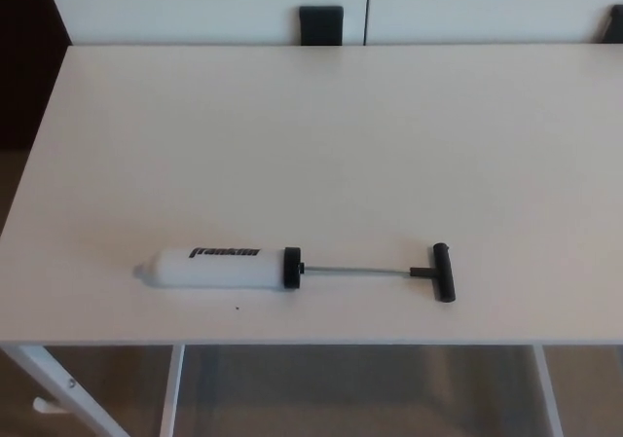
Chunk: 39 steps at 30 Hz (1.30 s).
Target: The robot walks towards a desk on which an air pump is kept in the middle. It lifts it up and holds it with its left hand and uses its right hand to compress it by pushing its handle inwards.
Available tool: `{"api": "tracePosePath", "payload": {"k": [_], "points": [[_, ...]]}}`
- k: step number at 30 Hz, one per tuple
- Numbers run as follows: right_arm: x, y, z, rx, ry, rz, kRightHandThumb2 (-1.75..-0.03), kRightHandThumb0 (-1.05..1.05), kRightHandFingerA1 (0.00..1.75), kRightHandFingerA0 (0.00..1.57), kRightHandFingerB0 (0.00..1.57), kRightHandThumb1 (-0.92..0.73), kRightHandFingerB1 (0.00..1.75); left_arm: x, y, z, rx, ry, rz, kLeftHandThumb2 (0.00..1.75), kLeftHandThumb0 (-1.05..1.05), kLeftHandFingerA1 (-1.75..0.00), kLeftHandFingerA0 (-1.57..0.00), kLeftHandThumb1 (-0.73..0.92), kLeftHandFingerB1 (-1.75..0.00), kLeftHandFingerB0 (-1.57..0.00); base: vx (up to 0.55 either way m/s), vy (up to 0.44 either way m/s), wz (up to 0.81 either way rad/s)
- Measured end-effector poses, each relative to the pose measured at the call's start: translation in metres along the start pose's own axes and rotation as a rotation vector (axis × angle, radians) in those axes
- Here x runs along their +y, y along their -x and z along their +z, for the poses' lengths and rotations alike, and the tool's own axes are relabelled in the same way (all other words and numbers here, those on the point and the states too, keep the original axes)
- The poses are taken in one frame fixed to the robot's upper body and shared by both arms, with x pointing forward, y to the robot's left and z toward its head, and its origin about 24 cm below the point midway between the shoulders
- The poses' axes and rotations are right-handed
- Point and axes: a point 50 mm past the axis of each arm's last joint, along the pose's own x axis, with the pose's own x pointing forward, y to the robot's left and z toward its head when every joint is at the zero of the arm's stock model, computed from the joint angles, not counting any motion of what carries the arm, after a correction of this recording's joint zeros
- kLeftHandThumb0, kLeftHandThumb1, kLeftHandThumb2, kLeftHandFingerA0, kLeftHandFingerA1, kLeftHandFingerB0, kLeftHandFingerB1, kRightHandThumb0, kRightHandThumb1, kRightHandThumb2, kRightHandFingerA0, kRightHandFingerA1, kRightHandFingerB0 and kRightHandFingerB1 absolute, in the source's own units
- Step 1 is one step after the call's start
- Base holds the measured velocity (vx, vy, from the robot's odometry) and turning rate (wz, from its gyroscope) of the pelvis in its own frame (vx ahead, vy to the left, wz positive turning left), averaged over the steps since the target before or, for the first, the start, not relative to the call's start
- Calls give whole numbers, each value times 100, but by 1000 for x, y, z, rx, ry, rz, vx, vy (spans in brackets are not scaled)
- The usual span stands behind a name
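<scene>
Looking down from the head view, we see the air pump (292, 271) lying flat on the white desk (321, 135), close to the near edge and a little left of the middle. Its white barrel (212, 267) points to our left, ending in a small rounded nozzle tip (139, 271), and it carries dark lettering along its upper side, too small for us to read with certainty. A black cap (292, 268) closes the barrel's right end. From that cap a thin metal rod (355, 271) runs out to the right, fully drawn, and ends in a black T-shaped handle (442, 273) that lies crosswise to the rod, slightly tilted. The whole pump rests parallel to the desk's front edge, touching nothing else.

Just in front of the barrel we notice a tiny dark speck (237, 309) on the desk surface.

Neither of our hands shows in the view, so we cannot say whether they are released or clenched; nothing is grasping the pump.

Beyond the far edge of the desk stands a pale wall or panel, with a dark rectangular object (320, 24) against it near the middle and another dark shape (613, 23) at the right border. Below the near edge we see the desk's white legs (173, 388) and a brownish floor (350, 393).
</scene>
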Motion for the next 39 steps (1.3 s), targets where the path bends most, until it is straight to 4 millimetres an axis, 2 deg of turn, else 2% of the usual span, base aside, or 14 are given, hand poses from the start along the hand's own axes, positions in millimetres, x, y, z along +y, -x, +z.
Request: {"api": "tracePosePath", "payload": {"k": [1, 4, 5, 10, 11, 13, 14, 19, 21, 23, 24, 32, 33, 39], "points": [[0, 0, 0, 0, 0, 0, -90, -1, 59, 32, 24, -54, 53, 0, 0, 0, 0, 0, 0, 63, -37, -35, -12, 51, -31, -11, 0, 0, 0], [1, -1, 2, -8, -1, 5, -90, -1, 59, 32, 24, -54, 53, -13, -6, 47, -191, -18, -26, 63, -37, -35, -12, 51, -31, -11, 0, 0, 0], [1, -1, 2, -8, -1, 5, -61, -2, 52, 39, 30, -73, 44, -13, -6, 47, -191, -18, -26, 56, -23, -36, -9, 55, -29, -16, 0, 0, 0], [2, -3, 4, -13, -1, 8, -61, 0, 53, 39, 31, -74, 45, -46, -10, 95, -397, -20, -106, 55, -20, -36, -11, 52, -30, -14, 0, 0, 0], [2, -3, 4, -14, -1, 9, -91, 2, 58, 32, 25, -55, 54, -59, -10, 108, -448, -19, -142, 87, -13, -52, -10, 36, -50, -9, 0, 0, 0], [3, -3, 5, -16, -1, 10, -91, 2, 58, 32, 25, -55, 54, -74, -10, 123, -508, -20, -184, 87, -13, -52, -10, 36, -50, -9, 0, 0, 0], [3, -3, 5, -16, -1, 10, -61, 2, 53, 39, 32, -74, 46, -74, -10, 123, -508, -20, -184, 84, -13, -52, -12, 30, -50, -10, 0, 0, 0], [3, -4, 6, -20, -2, 12, -90, 0, 59, 33, 26, -54, 54, -133, 1, 173, -708, -88, -370, 83, -16, -52, -11, 29, -48, -8, 0, 0, 0], [4, -4, 7, -21, -2, 13, -60, 0, 54, 41, 33, -72, 46, -156, 6, 186, -765, -128, -444, 84, -15, -51, -9, 31, -48, -8, 0, 0, 0], [4, -4, 7, -22, -2, 13, -60, -1, 53, 41, 33, -72, 46, -169, 10, 191, -790, -150, -486, 53, -28, -32, -19, 45, -29, -21, 0, 0, 0], [4, -5, 7, -23, -2, 14, -62, 1, 54, 38, 31, -76, 45, -176, 11, 193, -802, -165, -511, 88, -24, -48, -1, 36, -46, 0, 0, 0, 0], [6, -6, 11, -32, -2, 20, -62, 3, 54, 38, 31, -77, 45, -236, 23, 200, -860, -298, -696, 87, -26, -50, -1, 35, -46, 0, 0, 0, 0], [6, -6, 11, -32, -2, 20, -62, 4, 54, 38, 32, -76, 47, -241, 24, 199, -862, -313, -712, 55, -42, -30, -11, 47, -27, -13, 0, 0, 0], [7, -6, 12, -37, 1, 24, -62, 4, 53, 38, 34, -76, 47, -271, 30, 192, -864, -420, -804, 64, -50, -34, -9, 42, -31, -9, 0, 0, 0]]}}
